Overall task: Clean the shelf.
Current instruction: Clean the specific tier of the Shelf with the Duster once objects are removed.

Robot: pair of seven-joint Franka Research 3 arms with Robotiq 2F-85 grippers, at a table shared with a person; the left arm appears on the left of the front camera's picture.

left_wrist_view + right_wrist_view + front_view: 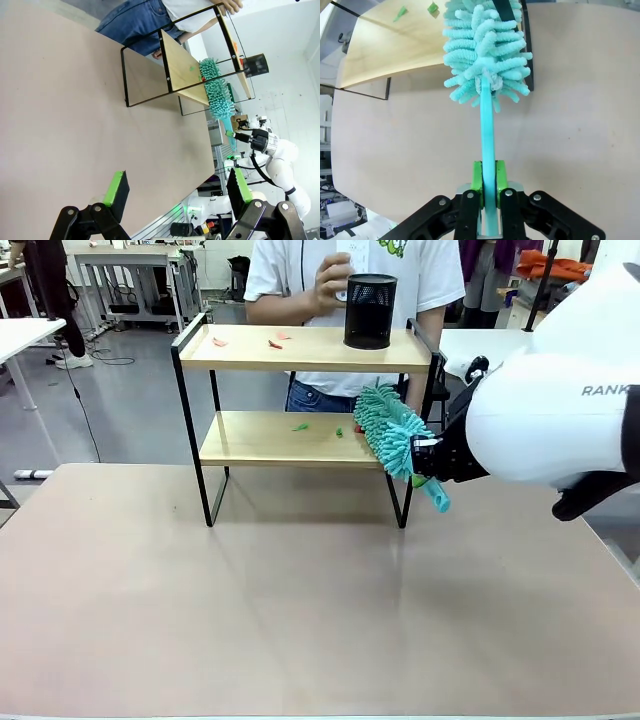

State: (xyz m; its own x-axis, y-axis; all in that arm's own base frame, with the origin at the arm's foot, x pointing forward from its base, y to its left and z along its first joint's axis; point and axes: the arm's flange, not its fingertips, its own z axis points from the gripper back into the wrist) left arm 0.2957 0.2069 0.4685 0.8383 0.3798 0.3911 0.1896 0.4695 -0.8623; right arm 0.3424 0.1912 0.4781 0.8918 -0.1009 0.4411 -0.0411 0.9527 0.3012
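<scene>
Front: your shelf point(300, 348) stands on the table's point(300, 620) far side, your right gripper point(428, 462) clamped on a teal duster point(390, 430) at its lower board. Left wrist: your left gripper point(177, 182) has its jaws apart. Right wrist: green pads point(477, 175) pinch the duster's handle.

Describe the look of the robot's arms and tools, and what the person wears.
The right arm has a smooth, rounded white shell with grey lettering; a black cable loops along its wrist. The right tool and left tool are black linkages with two fingers tipped in bright green pads. The person wears a white T-shirt and blue jeans.
</scene>
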